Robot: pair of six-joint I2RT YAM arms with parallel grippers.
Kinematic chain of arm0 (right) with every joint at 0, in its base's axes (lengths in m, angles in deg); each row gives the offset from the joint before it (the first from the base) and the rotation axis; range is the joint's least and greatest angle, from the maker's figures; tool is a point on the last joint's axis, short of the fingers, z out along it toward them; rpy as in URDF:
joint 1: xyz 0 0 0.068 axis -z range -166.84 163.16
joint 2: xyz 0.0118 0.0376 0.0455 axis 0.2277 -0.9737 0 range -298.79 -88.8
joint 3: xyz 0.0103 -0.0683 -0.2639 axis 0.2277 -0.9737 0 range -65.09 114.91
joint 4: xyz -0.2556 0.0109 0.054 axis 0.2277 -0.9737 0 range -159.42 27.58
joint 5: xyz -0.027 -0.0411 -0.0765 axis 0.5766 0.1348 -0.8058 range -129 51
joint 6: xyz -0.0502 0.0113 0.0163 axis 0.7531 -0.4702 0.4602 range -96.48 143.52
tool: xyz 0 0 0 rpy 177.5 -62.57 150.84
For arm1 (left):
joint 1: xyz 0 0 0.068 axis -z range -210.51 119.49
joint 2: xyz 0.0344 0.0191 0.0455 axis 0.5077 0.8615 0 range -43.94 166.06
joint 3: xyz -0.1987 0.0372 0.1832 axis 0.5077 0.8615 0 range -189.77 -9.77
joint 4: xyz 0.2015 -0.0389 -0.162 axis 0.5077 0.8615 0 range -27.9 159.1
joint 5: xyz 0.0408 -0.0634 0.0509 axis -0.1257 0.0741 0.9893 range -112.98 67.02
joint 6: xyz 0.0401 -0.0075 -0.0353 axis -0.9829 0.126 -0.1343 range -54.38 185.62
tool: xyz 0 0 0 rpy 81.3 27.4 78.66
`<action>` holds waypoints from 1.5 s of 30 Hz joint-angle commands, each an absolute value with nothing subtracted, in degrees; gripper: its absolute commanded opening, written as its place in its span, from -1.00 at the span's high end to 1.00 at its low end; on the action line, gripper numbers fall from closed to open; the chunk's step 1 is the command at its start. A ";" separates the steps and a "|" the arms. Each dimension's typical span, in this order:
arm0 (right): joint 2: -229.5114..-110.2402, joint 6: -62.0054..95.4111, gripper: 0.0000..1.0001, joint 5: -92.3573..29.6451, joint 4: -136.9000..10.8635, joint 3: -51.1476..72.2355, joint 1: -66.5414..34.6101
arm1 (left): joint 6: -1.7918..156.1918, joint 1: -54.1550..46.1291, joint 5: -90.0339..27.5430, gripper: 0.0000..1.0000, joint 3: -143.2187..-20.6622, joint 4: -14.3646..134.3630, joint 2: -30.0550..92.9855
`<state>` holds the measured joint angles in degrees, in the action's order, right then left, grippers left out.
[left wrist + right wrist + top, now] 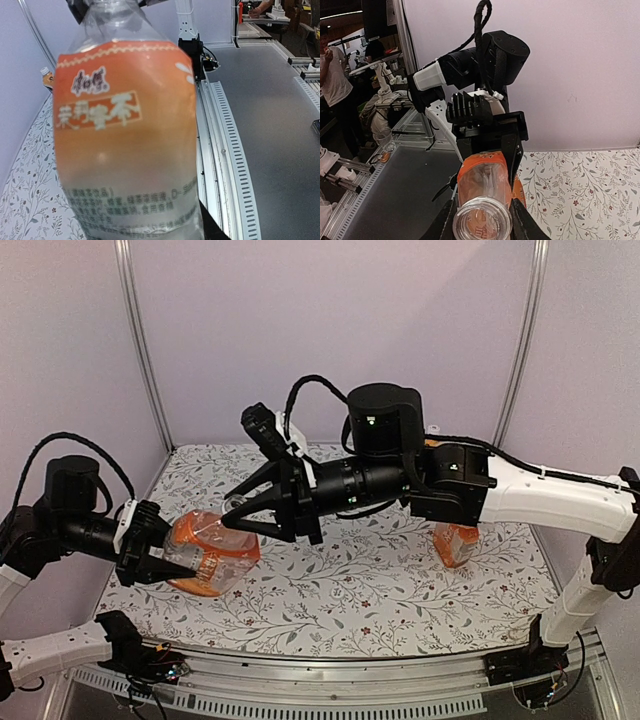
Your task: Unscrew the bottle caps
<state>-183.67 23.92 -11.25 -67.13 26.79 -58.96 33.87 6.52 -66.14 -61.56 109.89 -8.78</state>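
Note:
A squat clear bottle (205, 555) with an orange label is held tilted above the table, neck pointing right. My left gripper (168, 556) is shut on its lower body; the label fills the left wrist view (125, 130), with one finger (212, 227) showing beside it. My right gripper (228, 517) has its jaws closing on both sides of the bottle's neck. In the right wrist view the bottle mouth (482, 220) faces the camera, open with no cap on it, between my right gripper's (482, 202) fingers (442, 222). That bottle's cap is out of view.
Another orange-labelled bottle (455, 545) stands on the flowered table (380, 590) at the right, under my right arm. A bottle with a white cap (45, 71) stands at the back, also in the top view (432, 432). Frame posts stand at the table's back corners.

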 commanded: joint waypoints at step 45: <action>-216.76 -5.24 1.00 -69.27 -84.85 47.29 -31.53 | 83.66 -26.16 -30.94 -0.97 -33.97 80.34 -25.21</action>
